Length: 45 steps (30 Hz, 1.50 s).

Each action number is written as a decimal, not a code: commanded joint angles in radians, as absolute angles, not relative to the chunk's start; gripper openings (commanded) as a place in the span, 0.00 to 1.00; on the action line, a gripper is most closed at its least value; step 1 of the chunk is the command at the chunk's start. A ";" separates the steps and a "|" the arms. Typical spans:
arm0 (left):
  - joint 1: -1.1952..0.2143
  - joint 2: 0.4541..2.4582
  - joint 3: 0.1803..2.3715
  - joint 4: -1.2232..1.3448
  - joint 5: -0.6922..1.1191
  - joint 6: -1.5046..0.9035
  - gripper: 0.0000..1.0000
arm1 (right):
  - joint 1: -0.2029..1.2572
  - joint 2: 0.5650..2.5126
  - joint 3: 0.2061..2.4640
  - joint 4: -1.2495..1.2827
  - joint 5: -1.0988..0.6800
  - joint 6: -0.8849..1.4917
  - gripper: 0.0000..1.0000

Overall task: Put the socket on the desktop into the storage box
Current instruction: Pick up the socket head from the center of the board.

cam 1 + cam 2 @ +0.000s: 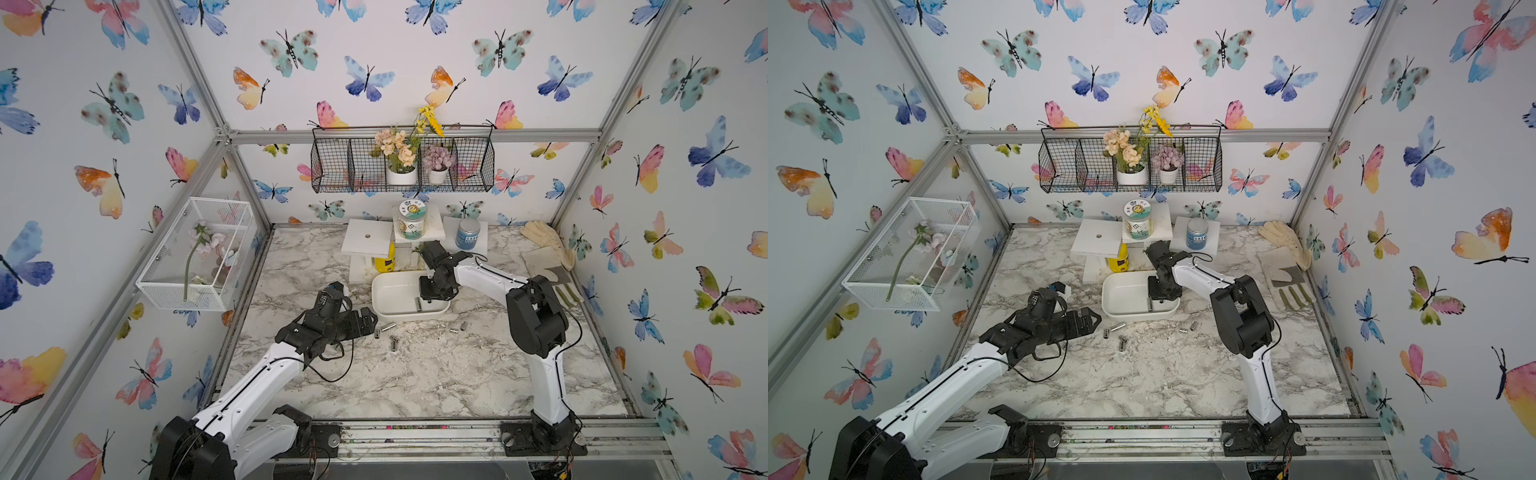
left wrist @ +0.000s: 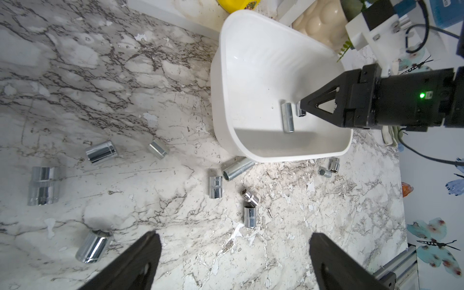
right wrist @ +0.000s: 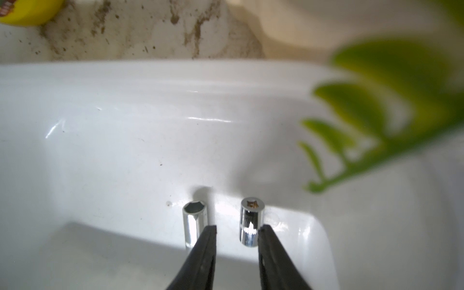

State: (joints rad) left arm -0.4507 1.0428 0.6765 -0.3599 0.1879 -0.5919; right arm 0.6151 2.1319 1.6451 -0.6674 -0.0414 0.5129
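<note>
Two chrome sockets (image 2: 287,118) sit in the white storage box (image 2: 263,55); roughly ten more litter the marble desktop (image 2: 75,100).

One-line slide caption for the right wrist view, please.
Right gripper, jaws parted around a short socket lying beside a longer socket in the storage box.

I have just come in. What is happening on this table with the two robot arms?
The arms are putting sockets from the desktop into the storage box. The right pincer is low inside the box, its jaws a little apart around a short socket that appears to lie on the box floor beside a longer socket. The left pincer hangs wide open and empty above the desktop, where several sockets lie loose in front of the box.
</note>
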 commanded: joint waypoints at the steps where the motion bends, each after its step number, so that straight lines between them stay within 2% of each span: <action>1: -0.444 1.023 0.674 -0.368 0.167 -0.595 0.97 | 0.621 2.078 1.632 -0.667 -0.032 0.520 0.34; 14: -0.443 1.031 0.690 -0.414 0.122 -0.595 0.96 | 0.641 1.960 1.550 -0.650 -0.046 0.525 0.40; 29: -0.444 1.083 0.731 -0.493 0.007 -0.661 0.93 | 0.704 1.803 1.438 -0.596 -0.119 0.476 0.40; 37: -0.445 1.126 0.772 -0.557 -0.076 -0.713 0.90 | 0.772 1.770 1.424 -0.557 -0.162 0.421 0.40; 45: -0.444 1.267 0.850 -0.615 -0.094 -0.762 0.82 | 0.824 1.721 1.396 -0.515 -0.196 0.363 0.40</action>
